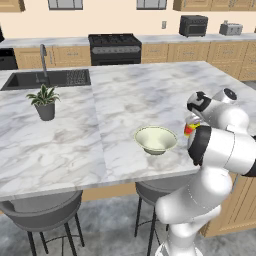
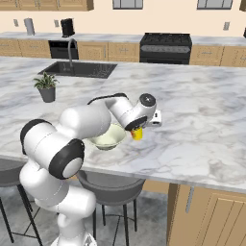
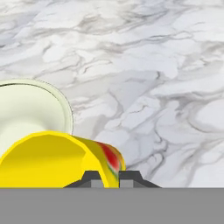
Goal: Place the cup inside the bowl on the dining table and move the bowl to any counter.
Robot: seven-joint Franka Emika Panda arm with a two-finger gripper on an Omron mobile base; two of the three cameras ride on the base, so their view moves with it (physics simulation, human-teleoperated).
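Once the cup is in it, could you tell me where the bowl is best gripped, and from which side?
Probably the bowl by its thin rim, from above, one finger inside and one outside: it sits upright and is too wide to span. The near-right rim, beside the gripper holding the cup, seems easiest.

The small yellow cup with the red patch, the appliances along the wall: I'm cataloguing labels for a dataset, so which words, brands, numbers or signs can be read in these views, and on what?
None can be read.
Small yellow cup, held in the shut gripper: a red and green patch, a picture, no letters.
Wide pale cream-green bowl: plain.
Black stove, black microwave, silver toaster: any markings too small to read.
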